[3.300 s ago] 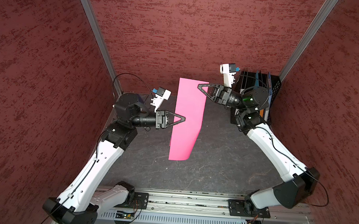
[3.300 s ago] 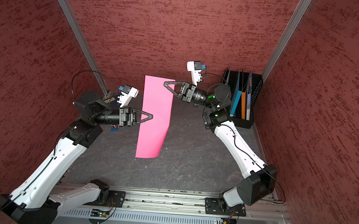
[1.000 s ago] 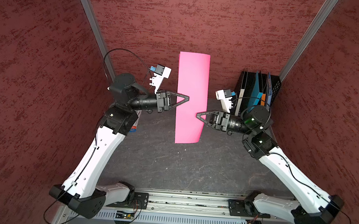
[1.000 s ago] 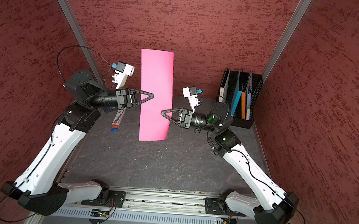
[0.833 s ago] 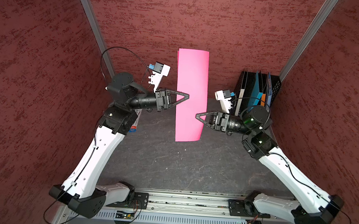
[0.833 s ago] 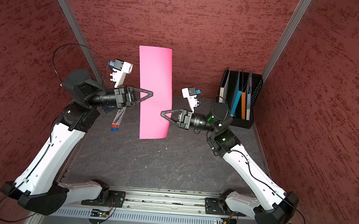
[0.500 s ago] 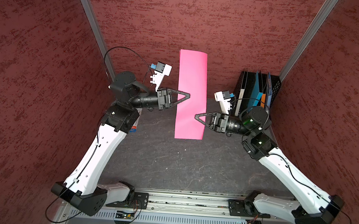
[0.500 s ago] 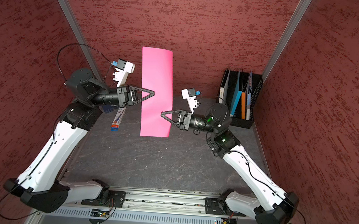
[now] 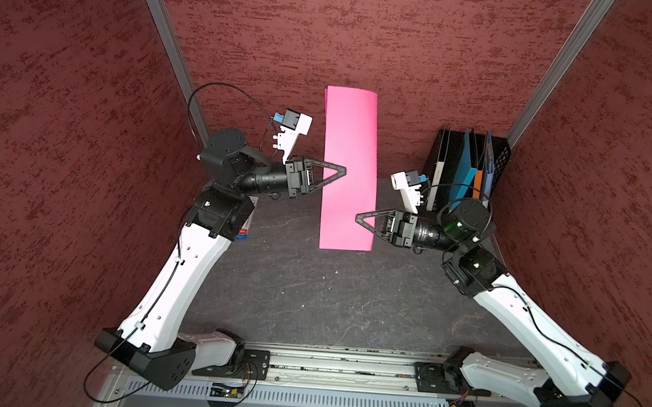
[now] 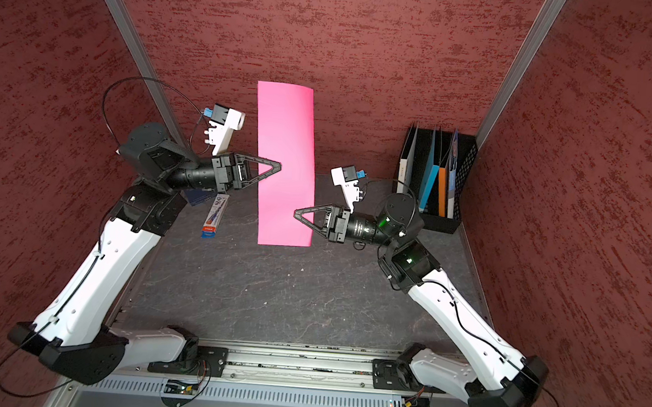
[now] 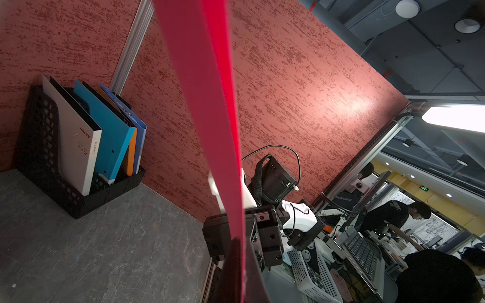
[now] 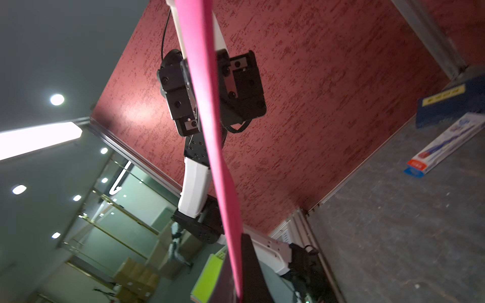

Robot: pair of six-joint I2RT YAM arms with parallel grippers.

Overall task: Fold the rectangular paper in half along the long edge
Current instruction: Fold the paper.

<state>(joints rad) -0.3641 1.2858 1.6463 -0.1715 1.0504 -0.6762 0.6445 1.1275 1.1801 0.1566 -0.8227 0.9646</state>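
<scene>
The rectangular paper (image 9: 350,135) (image 10: 286,131) hangs upright in the air over the back of the dark table, a long bright pink strip. A second layer peeks out at its upper left corner. My left gripper (image 9: 344,171) (image 10: 280,166) is shut on the paper's left edge near mid-height. My right gripper (image 9: 357,217) (image 10: 295,212) is shut on the right edge, lower down. Both wrist views show the paper edge-on (image 11: 210,105) (image 12: 207,105), running into the closed left gripper (image 11: 241,244) and right gripper (image 12: 236,246).
A black file holder (image 9: 502,162) with blue and orange folders stands at the back right corner. A white-and-blue box (image 10: 213,216) and a navy booklet (image 10: 199,197) lie on the table under my left arm. Red walls close in three sides.
My right gripper has come down with the paper's right edge. The paper has squared up to hang straight, and my left gripper has shifted slightly with it.
</scene>
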